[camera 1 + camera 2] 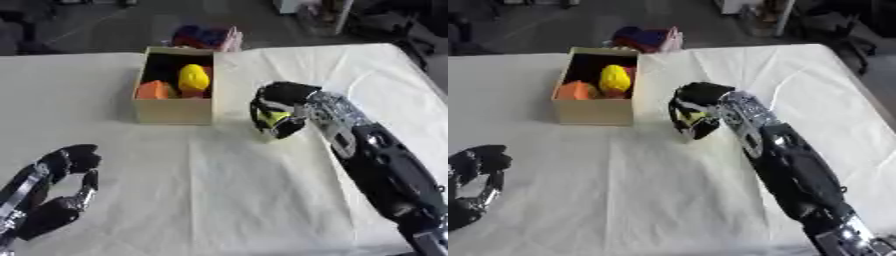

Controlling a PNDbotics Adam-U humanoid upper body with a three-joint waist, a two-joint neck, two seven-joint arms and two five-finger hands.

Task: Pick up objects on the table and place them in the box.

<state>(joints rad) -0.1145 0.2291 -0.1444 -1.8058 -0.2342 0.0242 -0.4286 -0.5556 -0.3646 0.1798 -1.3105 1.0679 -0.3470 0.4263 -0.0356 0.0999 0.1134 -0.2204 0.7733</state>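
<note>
A cardboard box [173, 111] stands open at the back middle of the white table, with a yellow object [193, 77] and an orange object [153, 90] inside. My right hand [282, 102] is just right of the box, its fingers curled round a small yellow-green object [277, 118] held a little above the cloth. Low at the left my left hand [68, 165] is held above the table with its fingers open and nothing in it.
A bundle of red, blue and pink things [206, 37] lies just behind the box at the table's far edge. The white cloth [210, 190] covers the table. My right forearm [385, 170] crosses the right side.
</note>
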